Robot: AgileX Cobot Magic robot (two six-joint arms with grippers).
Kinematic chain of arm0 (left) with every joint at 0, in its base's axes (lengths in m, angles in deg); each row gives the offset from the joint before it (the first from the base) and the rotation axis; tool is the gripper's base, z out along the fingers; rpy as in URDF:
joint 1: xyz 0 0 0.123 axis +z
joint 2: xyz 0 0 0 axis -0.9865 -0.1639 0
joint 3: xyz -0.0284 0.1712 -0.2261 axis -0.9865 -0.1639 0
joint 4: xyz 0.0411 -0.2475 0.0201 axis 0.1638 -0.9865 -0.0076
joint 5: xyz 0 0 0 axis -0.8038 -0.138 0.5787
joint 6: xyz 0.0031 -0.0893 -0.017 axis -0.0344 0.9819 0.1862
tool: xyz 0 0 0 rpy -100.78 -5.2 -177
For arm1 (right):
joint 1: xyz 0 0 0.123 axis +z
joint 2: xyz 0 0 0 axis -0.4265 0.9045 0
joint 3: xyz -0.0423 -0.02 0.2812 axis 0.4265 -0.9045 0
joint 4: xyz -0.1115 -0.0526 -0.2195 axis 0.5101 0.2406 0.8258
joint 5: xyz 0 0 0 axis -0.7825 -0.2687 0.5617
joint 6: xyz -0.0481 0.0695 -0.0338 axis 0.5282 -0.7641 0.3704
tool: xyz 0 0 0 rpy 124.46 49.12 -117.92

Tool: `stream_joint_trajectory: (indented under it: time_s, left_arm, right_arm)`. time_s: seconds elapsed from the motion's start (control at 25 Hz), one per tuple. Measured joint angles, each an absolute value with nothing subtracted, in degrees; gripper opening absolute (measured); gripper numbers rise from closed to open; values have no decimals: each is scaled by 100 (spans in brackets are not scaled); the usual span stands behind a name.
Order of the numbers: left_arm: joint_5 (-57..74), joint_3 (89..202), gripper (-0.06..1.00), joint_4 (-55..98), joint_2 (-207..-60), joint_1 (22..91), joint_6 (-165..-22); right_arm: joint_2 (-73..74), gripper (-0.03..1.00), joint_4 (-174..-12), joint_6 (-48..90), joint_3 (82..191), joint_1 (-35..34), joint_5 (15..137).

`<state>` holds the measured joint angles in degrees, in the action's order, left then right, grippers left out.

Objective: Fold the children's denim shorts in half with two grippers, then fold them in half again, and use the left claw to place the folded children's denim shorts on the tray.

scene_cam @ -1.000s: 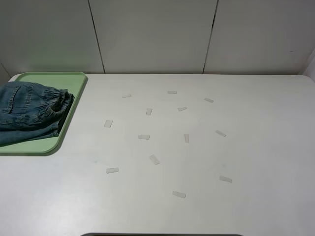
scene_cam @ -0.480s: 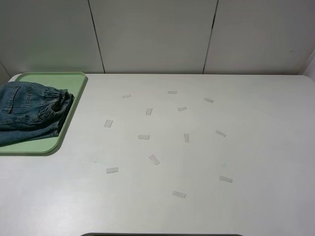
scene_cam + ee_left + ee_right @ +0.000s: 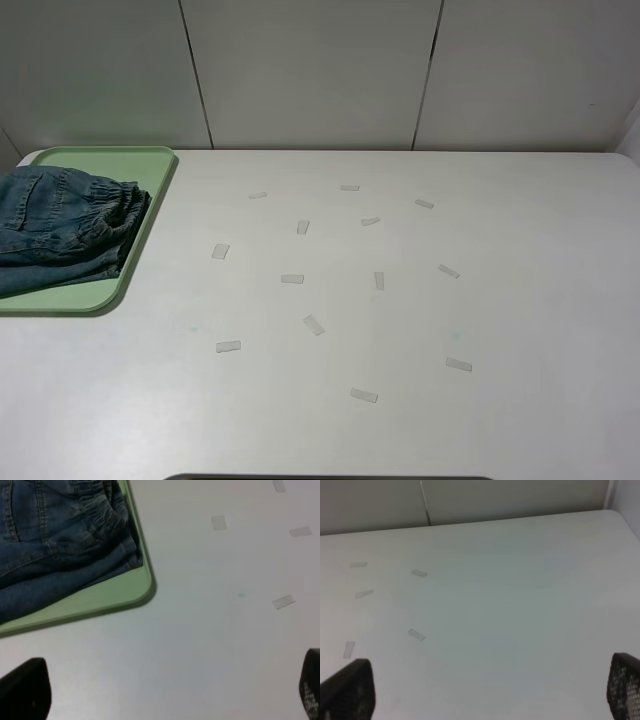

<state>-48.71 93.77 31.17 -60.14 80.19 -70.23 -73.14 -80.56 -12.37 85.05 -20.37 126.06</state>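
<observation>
The folded denim shorts (image 3: pixel 60 228) lie on the pale-green tray (image 3: pixel 150 165) at the table's far left, waistband facing right. They also show in the left wrist view (image 3: pixel 60 545), on the tray (image 3: pixel 115 592). My left gripper (image 3: pixel 167 695) is open and empty over bare table, a little way off the tray's near corner. My right gripper (image 3: pixel 485 690) is open and empty over the table's right side. Neither arm shows in the exterior high view.
Several small pale tape strips (image 3: pixel 292 279) are scattered across the middle of the white table (image 3: pixel 520 300). A panelled grey wall (image 3: pixel 320 70) stands behind the table's far edge.
</observation>
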Motion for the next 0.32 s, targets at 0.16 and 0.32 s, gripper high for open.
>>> stream_joint_trajectory:
  time_s: [0.16, 0.32]
  left_arm:
    - [-4866, 9377, 99, 3117, -6014, 8019, -7023]
    - [-4866, 9377, 99, 3117, -6014, 8019, -7023]
  right_arm:
    - [-7314, 70, -8056, -1237, 8505, -2037, 12606]
    - [-7314, 70, -8056, -1237, 8505, -2037, 12606]
